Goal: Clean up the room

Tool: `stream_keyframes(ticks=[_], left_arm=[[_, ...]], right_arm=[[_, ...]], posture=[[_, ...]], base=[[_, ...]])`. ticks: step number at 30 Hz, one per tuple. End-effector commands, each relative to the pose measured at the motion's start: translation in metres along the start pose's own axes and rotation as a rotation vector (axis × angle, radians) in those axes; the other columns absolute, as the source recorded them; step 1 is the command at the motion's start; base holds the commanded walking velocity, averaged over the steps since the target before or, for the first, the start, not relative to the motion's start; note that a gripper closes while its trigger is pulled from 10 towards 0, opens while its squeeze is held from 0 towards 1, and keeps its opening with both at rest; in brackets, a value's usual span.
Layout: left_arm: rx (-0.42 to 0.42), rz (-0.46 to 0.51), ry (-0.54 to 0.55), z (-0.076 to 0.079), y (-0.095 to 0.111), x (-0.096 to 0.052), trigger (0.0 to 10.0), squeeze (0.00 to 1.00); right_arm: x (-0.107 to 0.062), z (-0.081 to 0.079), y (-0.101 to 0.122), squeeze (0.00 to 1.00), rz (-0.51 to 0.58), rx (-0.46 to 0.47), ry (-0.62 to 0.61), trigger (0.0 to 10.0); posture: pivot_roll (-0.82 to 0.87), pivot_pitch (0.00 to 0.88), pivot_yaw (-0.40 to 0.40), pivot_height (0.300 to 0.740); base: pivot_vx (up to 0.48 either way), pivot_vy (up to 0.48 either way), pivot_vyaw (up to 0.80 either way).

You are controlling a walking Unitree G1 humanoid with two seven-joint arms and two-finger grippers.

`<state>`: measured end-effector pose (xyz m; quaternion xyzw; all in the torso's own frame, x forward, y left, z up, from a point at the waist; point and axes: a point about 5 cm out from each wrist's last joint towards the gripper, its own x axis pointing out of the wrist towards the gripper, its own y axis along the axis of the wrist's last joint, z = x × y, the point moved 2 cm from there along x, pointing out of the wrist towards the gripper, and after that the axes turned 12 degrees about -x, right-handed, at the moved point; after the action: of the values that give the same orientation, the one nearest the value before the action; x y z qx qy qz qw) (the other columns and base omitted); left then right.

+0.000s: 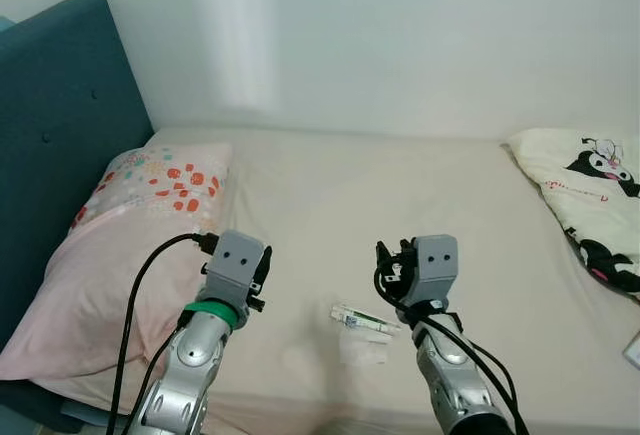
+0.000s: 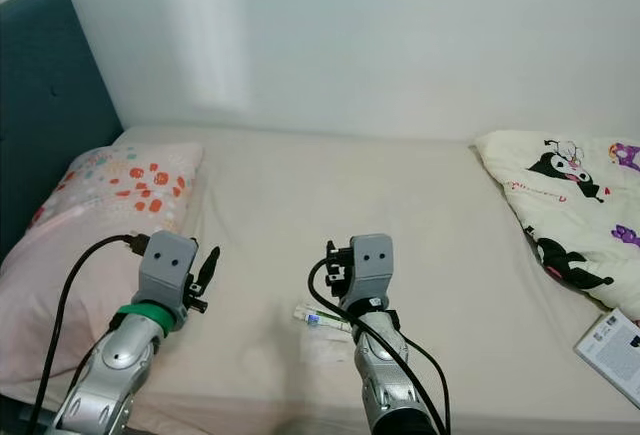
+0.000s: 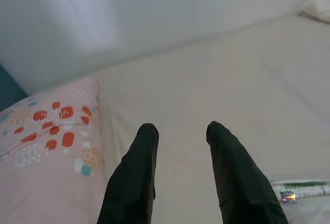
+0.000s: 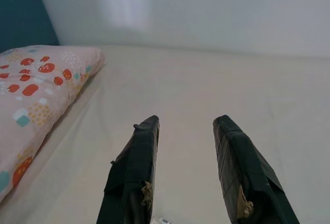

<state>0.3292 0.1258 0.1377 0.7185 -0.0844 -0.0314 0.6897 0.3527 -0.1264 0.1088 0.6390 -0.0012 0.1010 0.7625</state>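
With both grippers spread and empty, I'd lower the right gripper squarely over the small wrapper near the bed's front edge, left gripper clear.

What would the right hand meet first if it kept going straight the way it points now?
Probably nothing close: the open right hand points across bare bed sheet toward the white wall behind the bed. The pillow lies off to its side. Depth is hard to judge.
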Motion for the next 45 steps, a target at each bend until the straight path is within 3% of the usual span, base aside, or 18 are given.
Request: stream_keyframes(ticks=[1,13,20,27,36,37,38,39,41,45], left_arm=[[0.003,-0.034,0.001,-0.001,-0.009,-0.002,10.0,0.00],[0.004,-0.025,-0.020,0.002,-0.003,0.003,10.0,0.00],[0.001,-0.027,-0.024,0.005,-0.002,0.002,10.0,0.00],[0.008,-0.033,-0.008,-0.003,0.002,-0.005,10.0,0.00],[0.011,-0.038,0.020,-0.011,0.007,-0.017,10.0,0.00],[0.012,-0.045,0.027,-0.012,0.007,-0.021,10.0,0.00],[0.012,-0.045,0.027,-0.012,0.007,-0.021,10.0,0.00],[0.014,-0.052,0.032,-0.013,0.007,-0.025,10.0,0.00],[0.016,-0.070,0.038,-0.015,0.008,-0.034,10.0,0.00],[0.023,-0.090,0.043,-0.017,0.007,-0.042,10.0,0.00]], right_arm=[[-0.002,-0.002,-0.005,0.00,-0.022,0.006,0.007,10.0],[-0.004,0.000,-0.008,0.00,-0.028,0.015,-0.015,10.0],[-0.001,0.002,-0.014,0.00,-0.077,0.104,-0.002,10.0],[0.010,-0.012,-0.021,0.00,-0.141,-0.015,0.161,10.0],[0.011,-0.018,-0.025,0.00,-0.165,-0.092,0.246,10.0],[0.012,-0.017,-0.027,0.53,-0.176,-0.098,0.247,10.0],[0.012,-0.017,-0.027,0.53,-0.176,-0.098,0.247,10.0],[0.011,-0.017,-0.028,1.00,-0.183,-0.111,0.247,10.0],[0.011,-0.013,-0.032,1.00,-0.198,-0.180,0.238,10.0],[0.011,-0.010,-0.033,1.00,-0.201,-0.210,0.234,10.0]], posture=[[-0.05,0.048,0.066,0.659],[-0.05,0.055,0.083,0.614],[-0.04,0.083,0.088,0.614],[0.01,0.144,0.091,0.614],[0.06,0.237,0.085,0.614],[0.07,0.256,0.087,0.614],[0.07,0.256,0.087,0.614],[0.08,0.276,0.090,0.614],[0.10,0.302,0.097,0.614],[0.11,0.334,0.105,0.614]], base=[[0.000,0.000,0.00],[0.000,0.000,0.00],[0.000,0.000,0.00],[0.000,0.000,0.00],[0.000,0.000,0.00],[0.000,0.000,0.00],[0.000,0.000,0.00],[0.000,0.000,0.00],[0.000,0.000,0.00],[0.000,0.000,0.00]])
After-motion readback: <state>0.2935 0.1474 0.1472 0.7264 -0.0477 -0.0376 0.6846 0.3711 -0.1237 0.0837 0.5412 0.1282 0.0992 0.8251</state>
